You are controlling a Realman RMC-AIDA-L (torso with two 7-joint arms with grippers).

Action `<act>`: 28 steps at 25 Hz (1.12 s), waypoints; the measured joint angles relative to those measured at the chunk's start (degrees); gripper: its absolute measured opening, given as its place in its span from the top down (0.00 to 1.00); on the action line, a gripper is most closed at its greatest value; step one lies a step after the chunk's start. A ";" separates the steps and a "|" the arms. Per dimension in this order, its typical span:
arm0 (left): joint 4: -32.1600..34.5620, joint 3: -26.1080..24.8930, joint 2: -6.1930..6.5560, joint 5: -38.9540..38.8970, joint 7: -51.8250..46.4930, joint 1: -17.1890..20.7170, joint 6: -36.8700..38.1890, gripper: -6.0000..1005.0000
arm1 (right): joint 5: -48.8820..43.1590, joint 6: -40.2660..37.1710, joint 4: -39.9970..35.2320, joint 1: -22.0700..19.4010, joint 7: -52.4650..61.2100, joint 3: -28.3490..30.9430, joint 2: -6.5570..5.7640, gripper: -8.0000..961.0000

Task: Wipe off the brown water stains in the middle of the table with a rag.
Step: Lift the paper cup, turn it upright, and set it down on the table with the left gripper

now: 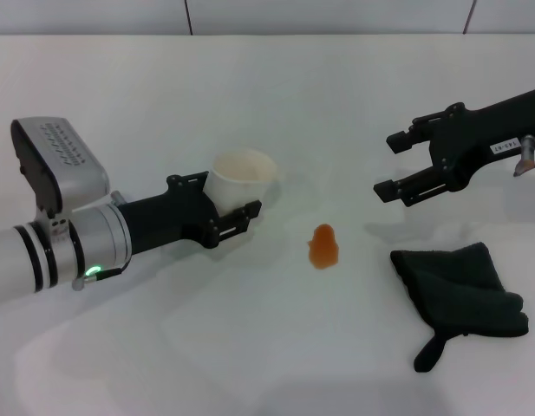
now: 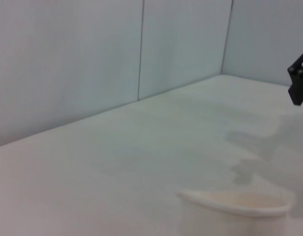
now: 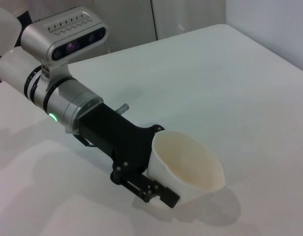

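Note:
The brown water stain point(image 1: 323, 247), a small glossy orange-brown blob, lies in the middle of the white table point(image 1: 276, 87). The dark charcoal rag point(image 1: 458, 290) lies flat to the right of the stain, its loop tab pointing toward the front edge. My right gripper point(image 1: 390, 163) is open and empty, hovering behind the rag and to the right of the stain. My left gripper point(image 1: 224, 198) is shut on a cream-white paper cup point(image 1: 243, 176) to the left of the stain. The cup also shows in the right wrist view point(image 3: 188, 167) and its rim in the left wrist view point(image 2: 239, 204).
A grey-white wall point(image 2: 92, 59) runs along the table's far edge. The left arm's silver wrist housing point(image 1: 59, 165) stands over the left part of the table. A fingertip of the right gripper point(image 2: 298, 83) shows in the left wrist view.

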 joint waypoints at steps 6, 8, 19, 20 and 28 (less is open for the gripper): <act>-0.61 0.00 -0.17 1.22 1.63 -0.17 -0.56 0.39 | 0.00 0.00 0.01 -0.06 0.00 0.00 0.02 0.13; -0.45 0.03 -0.19 1.20 1.86 0.06 -0.45 0.38 | 0.00 0.00 0.03 -0.18 0.00 0.00 0.00 0.13; -0.16 0.04 -0.16 1.29 3.09 0.44 -0.79 0.19 | -0.05 0.30 0.49 -0.38 0.00 0.00 -0.12 0.13; -0.16 0.03 -0.16 1.27 3.26 0.46 -0.83 0.14 | -0.05 0.30 0.50 -0.38 0.00 0.00 -0.12 0.13; -0.28 0.00 -0.19 1.51 3.67 0.97 -1.79 0.11 | -0.09 0.35 0.51 -0.38 0.07 0.06 -0.18 0.13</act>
